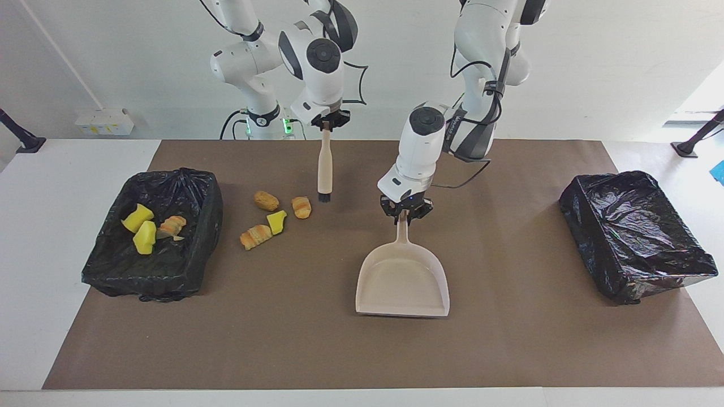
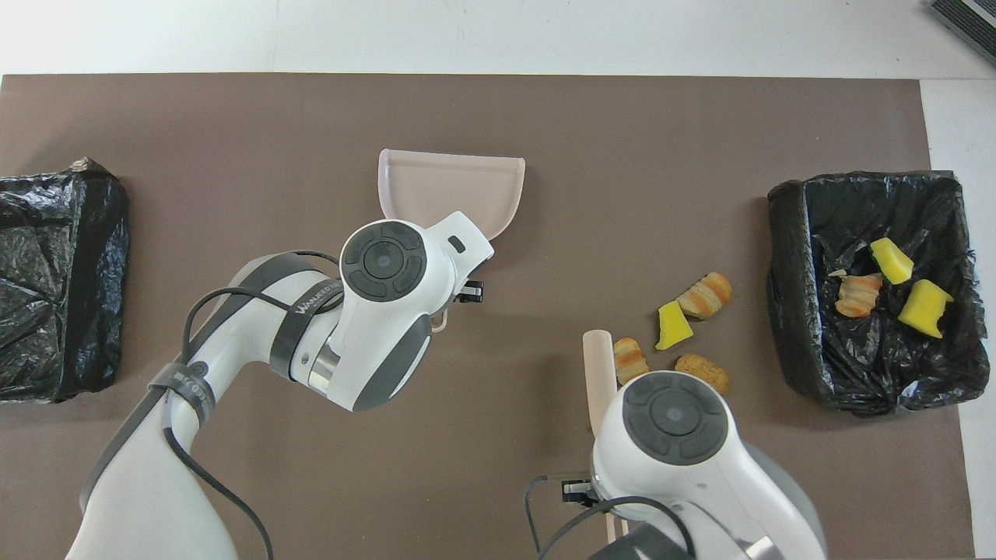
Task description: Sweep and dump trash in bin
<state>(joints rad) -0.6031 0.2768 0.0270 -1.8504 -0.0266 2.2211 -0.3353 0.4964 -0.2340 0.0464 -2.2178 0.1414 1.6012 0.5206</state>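
Note:
Several trash scraps (image 1: 276, 221) lie loose on the brown mat, among them a yellow chunk (image 2: 673, 325) and orange-brown pieces (image 2: 705, 294). More scraps (image 1: 145, 237) lie in the black-lined bin (image 1: 169, 265) at the right arm's end of the table. My right gripper (image 1: 328, 120) is shut on the top of a beige brush (image 1: 324, 164), which is held roughly level over the mat beside the loose scraps. My left gripper (image 1: 404, 213) is shut on the handle of the beige dustpan (image 1: 403, 280). In the overhead view the wrists hide both grippers; the dustpan (image 2: 447, 190) and the brush handle (image 2: 597, 369) show.
A second black-lined bin (image 1: 633, 232) stands at the left arm's end of the table, also in the overhead view (image 2: 54, 280). The brown mat (image 1: 283, 339) covers most of the white table.

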